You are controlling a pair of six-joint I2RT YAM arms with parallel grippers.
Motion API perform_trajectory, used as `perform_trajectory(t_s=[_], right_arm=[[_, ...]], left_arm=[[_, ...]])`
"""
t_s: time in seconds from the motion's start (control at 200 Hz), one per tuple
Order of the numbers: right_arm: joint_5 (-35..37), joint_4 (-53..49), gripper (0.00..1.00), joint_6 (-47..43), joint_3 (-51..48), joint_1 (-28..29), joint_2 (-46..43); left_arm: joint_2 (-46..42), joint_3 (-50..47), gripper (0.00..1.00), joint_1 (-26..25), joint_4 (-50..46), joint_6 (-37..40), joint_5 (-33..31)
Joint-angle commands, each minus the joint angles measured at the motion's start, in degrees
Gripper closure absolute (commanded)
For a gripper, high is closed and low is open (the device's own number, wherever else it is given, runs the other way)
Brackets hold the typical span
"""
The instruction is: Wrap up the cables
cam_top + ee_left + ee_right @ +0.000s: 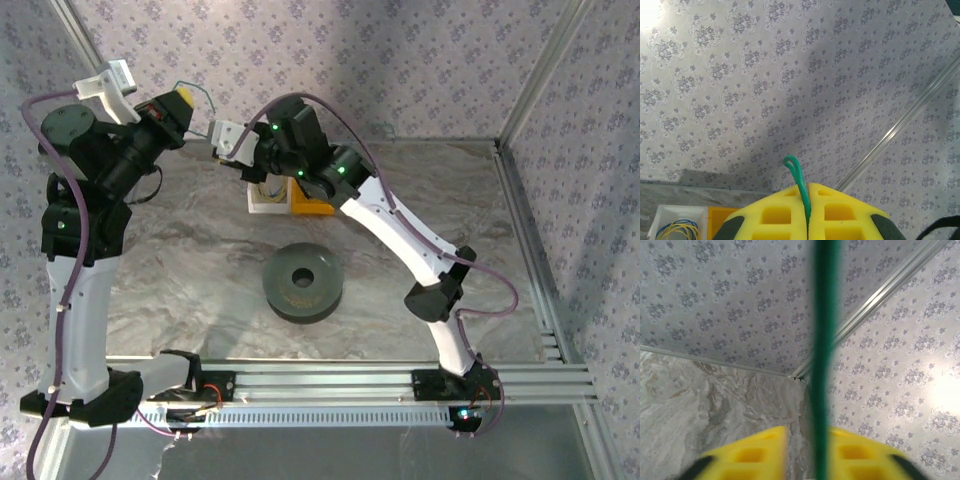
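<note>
Above the table's (180,290) far left, the teal cable (796,174), lying twelve-to-six, is pinched by the clenched left gripper (808,189), and the right gripper (807,435) at four o'clock is closing on it.

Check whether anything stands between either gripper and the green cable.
Nothing visible does. The left gripper is shut on the green cable, whose bent end pokes out above its yellow pads. The right gripper has the cable between its pads too.
</note>
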Motion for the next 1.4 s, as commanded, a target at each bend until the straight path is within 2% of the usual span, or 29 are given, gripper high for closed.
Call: perform_trajectory(t_s=[0.0,0.075,0.235,0.28,0.34,0.485,0.575,0.839,1.069,1.239,1.319,1.394], right_arm=[[4.06,-1.12,1.0,-2.41,4.55,-0.24,-0.35],[5.27,-2.55,1.0,-5.27,6.04,-0.3,-0.81],[11.2,-7.04,1.0,-16.07,8.28,0.27,-3.43],[14.07,-7.68,1.0,-19.55,8.2,0.72,-4.47],[17.11,-8.08,1.0,-23.78,8.03,1.29,-5.89],[25.89,-2.33,1.0,-33.88,3.12,2.33,-9.83],[28.85,5.89,1.0,-39.24,-1.35,1.7,-12.07],[28.22,19.98,1.0,-48.96,-0.76,-3.02,-13.57],[25.42,21.76,1.0,-57.31,4.35,-1.51,-15.57],[25.36,23.44,1.0,-63.99,5.34,2.52,-17.89],[26.84,20.99,1.0,-63.21,5.37,5.28,-19.02],[28.95,15.3,1.0,-57.53,5.72,6.57,-19.81]], left_arm=[[-2.46,-1.35,1.0,-0.23,2.03,-0.68,0.85],[-3.35,-4.47,0.99,-0.19,2.19,-0.19,-0.34],[-5.46,-12.32,0.38,-0.06,2.48,1.55,-2.42],[-6.06,-13.83,0.27,-0.05,2.44,2.14,-2.78],[-6.76,-15.61,0.19,-0.05,2.42,3.12,-2.8],[-8.47,-18.95,0.14,-0.05,1.2,5.17,-2.57],[-10.1,-21.58,0.11,-0.05,0.43,6.44,-2.52],[-12.78,-27.19,0.01,-0.05,-3.79,9.4,-2.68],[-13.42,-35.46,0.0,0.39,-4.14,8.71,-2.67],[-12.15,-39.07,0.0,0.48,-1.43,7.41,-0.93],[-10.99,-39.03,0.0,0.48,-1.21,7.33,-0.38],[-9.91,-39.15,0.0,0.47,-1.14,7.36,-0.07]])
